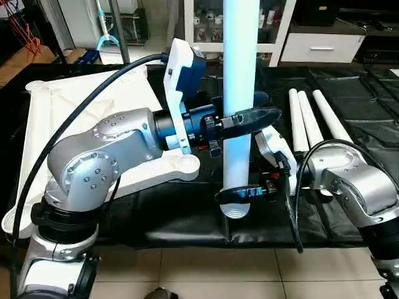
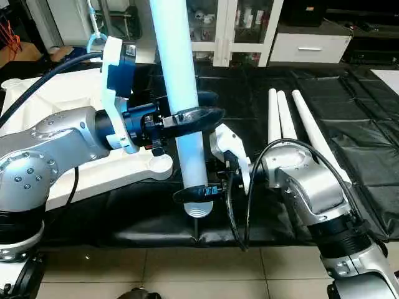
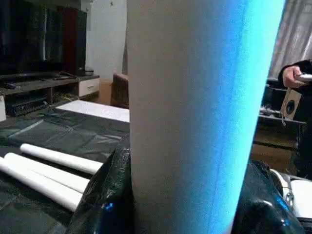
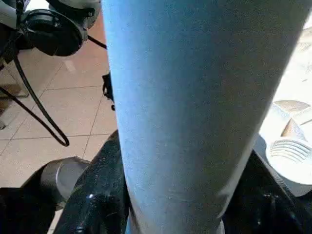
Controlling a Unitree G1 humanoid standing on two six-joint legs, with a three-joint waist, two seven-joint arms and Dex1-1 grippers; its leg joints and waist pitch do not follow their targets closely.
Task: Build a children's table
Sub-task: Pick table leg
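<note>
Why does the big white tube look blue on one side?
Left eye view: the upright table leg has a pale blue sheen down its right side. Left wrist view: the leg is so close that it looks huge and soft, with a bright blue band along one edge. Right wrist view: nearly the whole leg looks bluish, and the pincer fingers shine glossy.

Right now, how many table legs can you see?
4: one leg stands upright, gripped by the left pincer and right pincer; three legs lie side by side on the black mat.
</note>
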